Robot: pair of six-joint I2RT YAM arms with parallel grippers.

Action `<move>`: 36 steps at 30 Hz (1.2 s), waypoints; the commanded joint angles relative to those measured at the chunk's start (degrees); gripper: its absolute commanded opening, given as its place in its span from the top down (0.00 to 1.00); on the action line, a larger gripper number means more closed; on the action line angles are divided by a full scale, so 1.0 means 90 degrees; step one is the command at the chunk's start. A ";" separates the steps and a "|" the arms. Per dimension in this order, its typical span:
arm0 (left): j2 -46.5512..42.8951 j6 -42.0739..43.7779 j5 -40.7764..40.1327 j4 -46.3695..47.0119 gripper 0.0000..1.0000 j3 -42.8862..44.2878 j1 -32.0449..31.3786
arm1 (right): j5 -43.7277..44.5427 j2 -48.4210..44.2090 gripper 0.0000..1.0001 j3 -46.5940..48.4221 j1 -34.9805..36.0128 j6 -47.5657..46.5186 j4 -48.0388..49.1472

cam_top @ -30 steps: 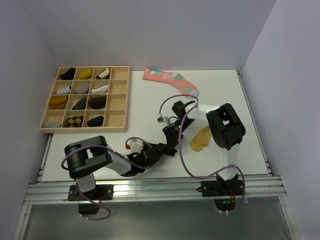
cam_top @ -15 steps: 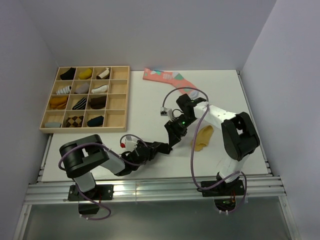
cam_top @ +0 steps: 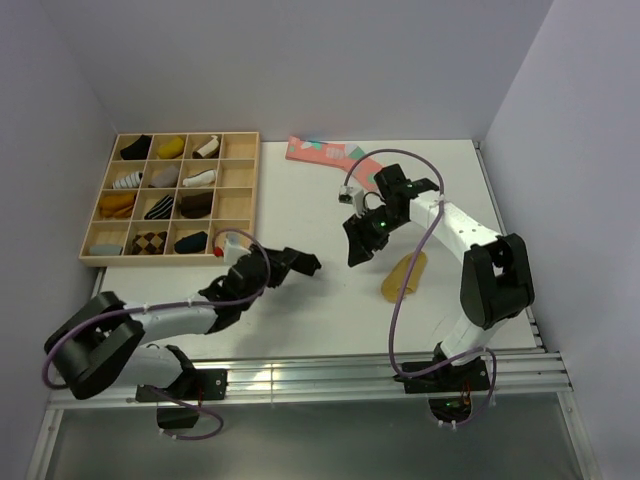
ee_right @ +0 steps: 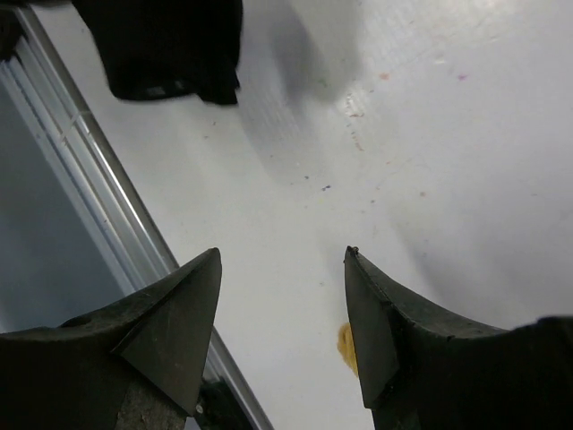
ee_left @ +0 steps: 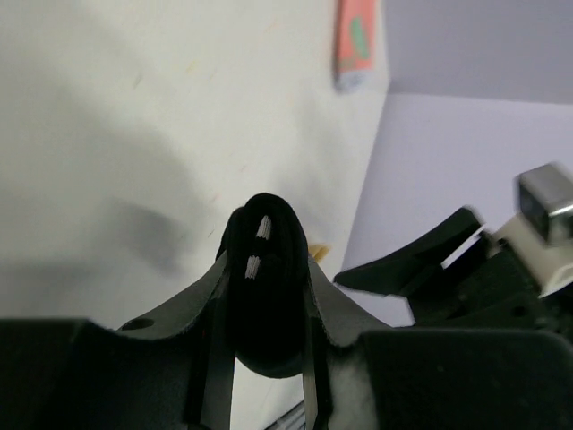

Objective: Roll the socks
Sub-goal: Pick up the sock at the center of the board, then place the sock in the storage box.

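Observation:
The black sock, rolled into a bundle with two short white stripe marks showing, is clamped between the fingers of my left gripper. In the top view that gripper hovers over the table's middle. My right gripper hangs to its right with its jaws spread wide, and in its own wrist view the gripper has only bare table between the fingers. The mustard-tan sock lies flat just right of the right gripper, and its edge peeks out by the right finger.
A wooden compartment tray of rolled socks stands at the back left. A long pink patterned sock lies at the table's far edge. Along the near edge of the table runs the metal rail.
My right gripper opened, let go of the black sock and pulled back to the right. The left arm stretched out and carried the sock left and away from it.

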 commanded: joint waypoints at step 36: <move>0.7739 0.3074 0.2232 -0.3078 1.00 1.1899 0.5004 | 0.1327 -0.0265 0.36 0.0446 -0.0578 -0.0587 0.0409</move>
